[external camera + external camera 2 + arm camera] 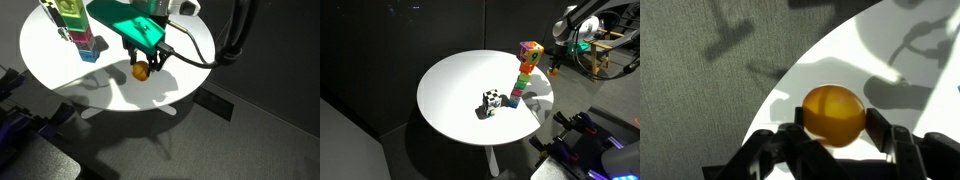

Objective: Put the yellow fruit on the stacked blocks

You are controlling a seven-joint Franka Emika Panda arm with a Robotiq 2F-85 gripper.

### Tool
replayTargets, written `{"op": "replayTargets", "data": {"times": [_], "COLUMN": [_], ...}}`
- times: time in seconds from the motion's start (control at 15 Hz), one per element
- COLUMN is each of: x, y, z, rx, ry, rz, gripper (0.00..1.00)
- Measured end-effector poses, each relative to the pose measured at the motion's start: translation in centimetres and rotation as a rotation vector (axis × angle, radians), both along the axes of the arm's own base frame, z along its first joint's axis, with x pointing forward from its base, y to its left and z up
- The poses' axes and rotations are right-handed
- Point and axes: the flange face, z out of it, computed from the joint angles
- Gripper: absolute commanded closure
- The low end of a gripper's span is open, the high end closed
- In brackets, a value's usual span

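Yellow-orange, smooth and faintly glossy, the yellow fruit [833, 115] sits large in the wrist view, a round ball with a soft highlight on its upper side. The gripper [837, 125] is clamped on it, with black fingers [792, 135] pressing its left and right flanks. Beneath it lies the white table [840, 60], close to its curved edge, and grey carpet [700, 80] lies beyond on the left.

In an exterior view the fruit [140, 70] shows as a small orange spot under the teal gripper [140, 67], high over the table [190, 45]. It hangs well clear of the top. The stacked blocks [78, 30] stand well apart from it at the far left, yellow-green above, pink below, blue at the foot.

Only the other camera shows the whole tower, the stacked blocks [526, 72], upright near the right rim of the table [450, 90]. It also shows a black-and-white checkered object [492, 101] just beside the tower's foot, which no other view shows whole. The arm [575, 25] reaches in from the far right there, and the fruit is hard to make out.
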Motion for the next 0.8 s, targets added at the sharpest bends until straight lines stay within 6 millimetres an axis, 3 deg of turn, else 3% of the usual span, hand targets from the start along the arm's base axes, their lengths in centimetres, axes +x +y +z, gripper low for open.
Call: {"op": "replayTargets", "data": {"times": [0.8], "x": [-0.9], "y": [4.7], "z": [5.8], "rx": [0.014], "ry": [-0.088], "rz": [0.090], "gripper": [0.62]}}
